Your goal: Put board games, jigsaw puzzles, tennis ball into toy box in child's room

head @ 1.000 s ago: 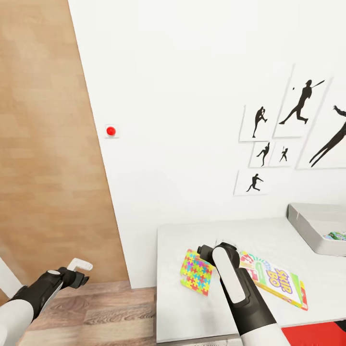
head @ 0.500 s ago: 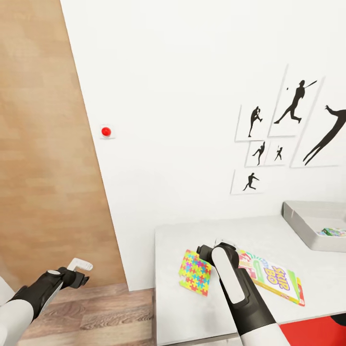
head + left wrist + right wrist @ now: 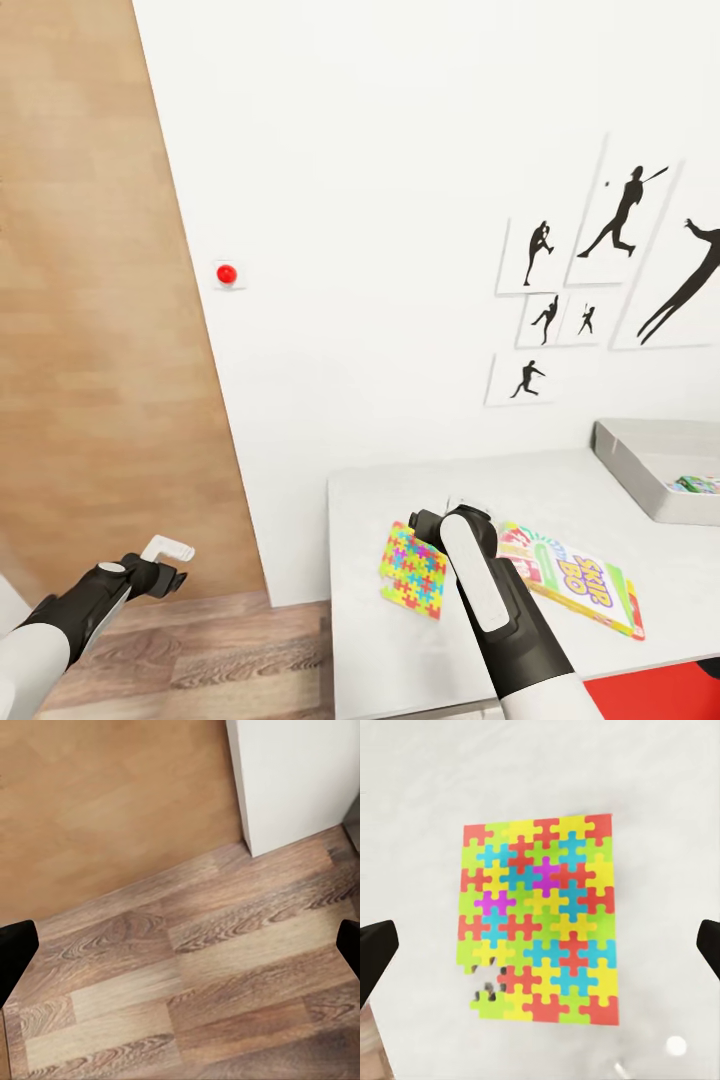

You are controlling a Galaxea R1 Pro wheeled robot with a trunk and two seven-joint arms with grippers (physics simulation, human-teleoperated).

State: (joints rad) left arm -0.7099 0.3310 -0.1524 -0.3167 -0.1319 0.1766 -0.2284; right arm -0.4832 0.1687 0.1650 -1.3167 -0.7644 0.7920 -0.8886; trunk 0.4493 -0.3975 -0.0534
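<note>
A jigsaw puzzle (image 3: 413,570) (image 3: 540,919) lies flat on the light-grey table (image 3: 400,650) near its left end. My right gripper (image 3: 542,949) hangs open straight above it, one black fingertip on each side, touching nothing. In the head view my right arm (image 3: 480,590) hides part of the puzzle. To its right lies a yellow, green and red board game (image 3: 580,585). The grey toy box (image 3: 635,465) stands at the table's far right with a green-blue box (image 3: 695,484) inside. My left gripper (image 3: 165,562) (image 3: 182,949) is open over the wood floor.
A wooden door panel (image 3: 90,300) stands at the left, beside a white wall with a red button (image 3: 227,272) and baseball silhouette pictures (image 3: 600,270). A red chair seat (image 3: 650,695) sits at the table's front edge. Wood floor (image 3: 210,975) lies under the left arm.
The whole picture has shifted slightly sideways, so the camera moved. Both arms keep their poses and the puzzle and game lie where they were.
</note>
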